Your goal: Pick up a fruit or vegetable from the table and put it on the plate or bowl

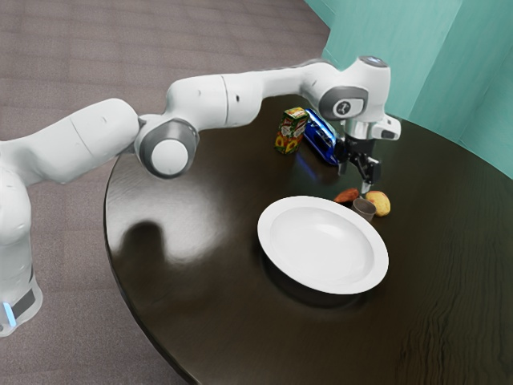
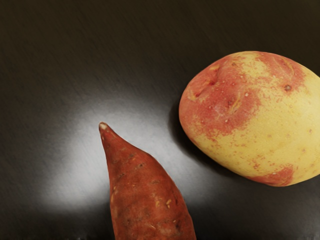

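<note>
A reddish-brown sweet potato (image 1: pixel 346 195) lies on the dark round table (image 1: pixel 200 265), just behind the rim of a white plate (image 1: pixel 323 243). A yellow potato with red patches (image 1: pixel 379 202) lies a little to the exterior view's right of it. My gripper (image 1: pixel 357 178) hangs just above the gap between the two, open, with nothing between its fingers. In the wrist view the sweet potato (image 2: pixel 145 195) points its narrow tip away from the hand, and the potato (image 2: pixel 255 117) lies apart from it on the table.
A small brown cup (image 1: pixel 365 209) stands between the two vegetables, against the plate's far rim. A green and red juice carton (image 1: pixel 291 131) and a blue box (image 1: pixel 321 136) stand behind the gripper. Teal walls rise beyond the table's far edge.
</note>
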